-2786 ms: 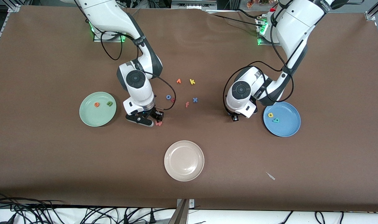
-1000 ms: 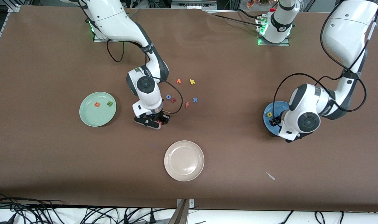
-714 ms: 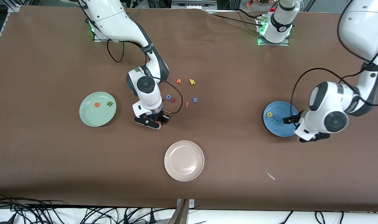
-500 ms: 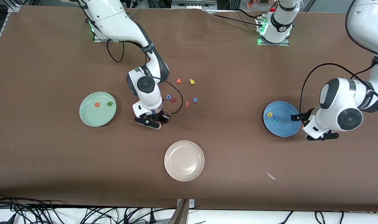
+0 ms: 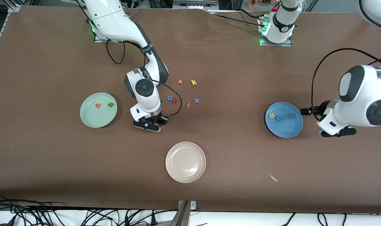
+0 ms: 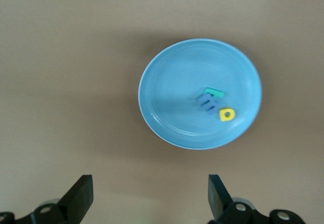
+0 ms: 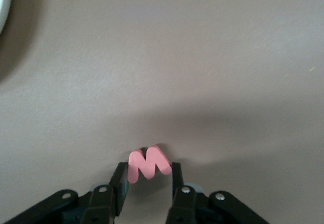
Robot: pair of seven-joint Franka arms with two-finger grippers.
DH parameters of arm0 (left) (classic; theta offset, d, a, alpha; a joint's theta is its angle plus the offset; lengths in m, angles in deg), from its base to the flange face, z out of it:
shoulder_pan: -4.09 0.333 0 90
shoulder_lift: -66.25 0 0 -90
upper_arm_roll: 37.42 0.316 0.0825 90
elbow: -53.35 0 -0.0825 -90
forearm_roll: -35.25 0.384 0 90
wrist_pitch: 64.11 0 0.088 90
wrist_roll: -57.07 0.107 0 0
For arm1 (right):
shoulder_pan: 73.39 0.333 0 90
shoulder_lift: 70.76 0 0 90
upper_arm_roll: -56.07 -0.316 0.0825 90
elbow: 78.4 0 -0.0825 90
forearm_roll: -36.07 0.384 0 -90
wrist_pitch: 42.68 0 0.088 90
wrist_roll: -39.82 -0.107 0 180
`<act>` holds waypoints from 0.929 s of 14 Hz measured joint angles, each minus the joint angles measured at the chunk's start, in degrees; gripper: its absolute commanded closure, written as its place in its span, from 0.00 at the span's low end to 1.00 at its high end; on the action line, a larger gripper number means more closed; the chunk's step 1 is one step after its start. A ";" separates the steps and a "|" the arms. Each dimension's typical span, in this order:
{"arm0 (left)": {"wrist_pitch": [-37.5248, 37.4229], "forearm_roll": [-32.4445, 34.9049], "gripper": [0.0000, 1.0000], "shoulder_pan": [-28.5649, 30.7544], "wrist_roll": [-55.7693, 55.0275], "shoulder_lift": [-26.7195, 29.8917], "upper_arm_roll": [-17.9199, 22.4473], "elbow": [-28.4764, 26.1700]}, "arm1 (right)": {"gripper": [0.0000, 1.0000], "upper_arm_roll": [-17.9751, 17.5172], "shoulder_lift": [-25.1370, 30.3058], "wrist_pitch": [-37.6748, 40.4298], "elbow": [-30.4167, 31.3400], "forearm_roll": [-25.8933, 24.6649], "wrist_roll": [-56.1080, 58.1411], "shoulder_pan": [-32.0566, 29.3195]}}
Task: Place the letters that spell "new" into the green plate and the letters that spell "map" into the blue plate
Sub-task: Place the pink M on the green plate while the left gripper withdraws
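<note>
The green plate (image 5: 98, 116) holds the orange e (image 5: 97, 105) and green n (image 5: 110, 104). My right gripper (image 5: 157, 123) is low over the table between that plate and the loose letters. In the right wrist view it (image 7: 147, 177) is shut on the salmon w (image 7: 148, 163). The blue plate (image 5: 289, 127) holds the yellow a (image 5: 272, 115) with the blue m (image 6: 207, 102) and teal p (image 6: 213, 91) touching. My left gripper (image 6: 150, 196) stands open and empty over bare table beside the blue plate (image 6: 177, 77), toward the left arm's end.
Loose letters lie mid-table: orange v shape (image 5: 180, 82), yellow k (image 5: 193, 82), blue o (image 5: 170, 98), dark red letter (image 5: 175, 100), orange f (image 5: 188, 105), blue x (image 5: 196, 100). A beige-white plate (image 5: 185, 171) sits nearer the front camera, a small pale scrap (image 5: 272, 177) nearby.
The left arm has drawn away from the blue plate toward its end of the table, leaving the blue m in it. The right gripper lowered slightly and closed on the w.
</note>
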 measured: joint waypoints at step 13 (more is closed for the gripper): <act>-3.78 -9.26 0.00 -15.02 17.71 18.23 16.92 -0.40 | 0.66 19.65 20.32 16.91 15.25 0.02 43.07 -1.16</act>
